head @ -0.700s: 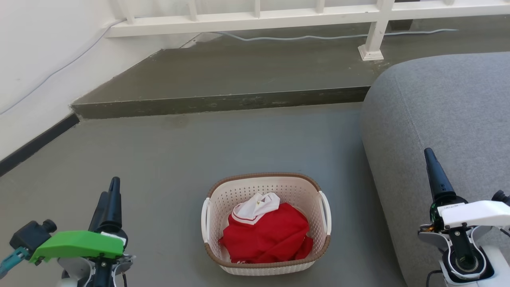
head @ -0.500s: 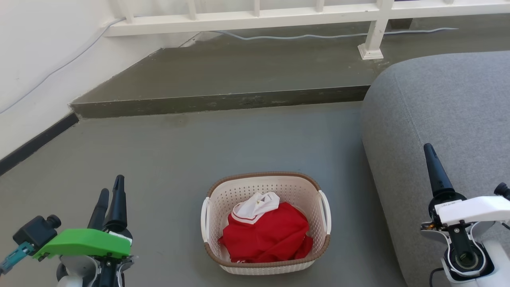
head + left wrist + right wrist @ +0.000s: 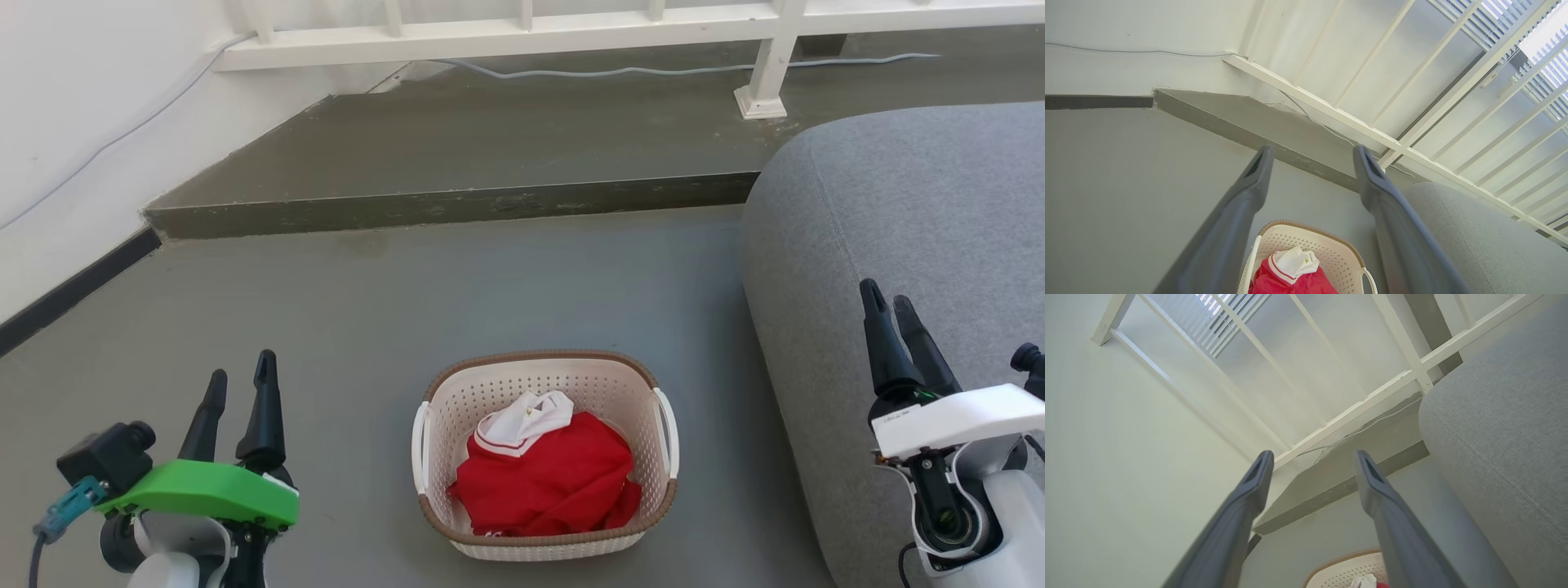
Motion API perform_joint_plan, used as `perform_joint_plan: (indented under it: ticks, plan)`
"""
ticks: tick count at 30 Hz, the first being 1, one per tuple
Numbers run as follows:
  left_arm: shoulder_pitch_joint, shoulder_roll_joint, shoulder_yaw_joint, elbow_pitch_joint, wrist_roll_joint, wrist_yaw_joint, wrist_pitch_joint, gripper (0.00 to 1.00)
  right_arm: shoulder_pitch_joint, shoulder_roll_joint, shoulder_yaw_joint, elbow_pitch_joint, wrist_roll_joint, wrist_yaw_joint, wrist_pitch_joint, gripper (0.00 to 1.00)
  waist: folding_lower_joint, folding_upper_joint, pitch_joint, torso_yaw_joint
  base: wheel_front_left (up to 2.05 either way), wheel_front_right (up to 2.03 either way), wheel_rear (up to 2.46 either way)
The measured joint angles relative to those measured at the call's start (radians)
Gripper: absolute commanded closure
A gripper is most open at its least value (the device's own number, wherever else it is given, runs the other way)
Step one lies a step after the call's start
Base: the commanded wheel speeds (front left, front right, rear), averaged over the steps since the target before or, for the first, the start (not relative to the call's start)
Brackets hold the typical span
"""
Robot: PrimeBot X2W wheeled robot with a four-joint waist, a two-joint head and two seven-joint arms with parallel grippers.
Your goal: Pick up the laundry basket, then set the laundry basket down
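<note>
The laundry basket (image 3: pixel 441 400) rests on the grey floor, cream-white and perforated with a brown rim, a white loop handle on each side. A red and white garment (image 3: pixel 543 474) lies inside it. My left gripper (image 3: pixel 241 367) is to the basket's left, open and empty, fingers pointing away from me. My right gripper (image 3: pixel 887 298) is over the sofa's edge to the basket's right, open and empty. In the left wrist view the laundry basket (image 3: pixel 1331 249) appears low between the left gripper's (image 3: pixel 1312 157) spread fingers. The right wrist view catches the laundry basket's (image 3: pixel 1343 565) rim below the right gripper (image 3: pixel 1312 461).
A grey sofa (image 3: pixel 914 212) fills the right side, close to the basket. Behind the basket a raised concrete step (image 3: pixel 449 204) crosses the floor, with a white railing (image 3: pixel 522 37) and a cable (image 3: pixel 653 72) on it. A white wall (image 3: pixel 73 122) with dark skirting runs along the left.
Both wrists have turned, so each gripper's two fingers now appear spread side by side. The left gripper has moved slightly right and forward. The basket has not moved.
</note>
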Motion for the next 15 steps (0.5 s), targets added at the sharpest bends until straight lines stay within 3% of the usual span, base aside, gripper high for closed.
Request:
perform_joint_plan:
  ticks: [15]
  plan:
    - [0.000, -0.003, -0.030, -0.002, 0.212, 0.025, -0.053, 0.00, 0.000, 0.001, 0.032, -0.006, -0.234, -0.017, -0.051, 0.00, 0.0000, 0.0000, 0.000, 0.000, 0.00, 0.00, 0.00]
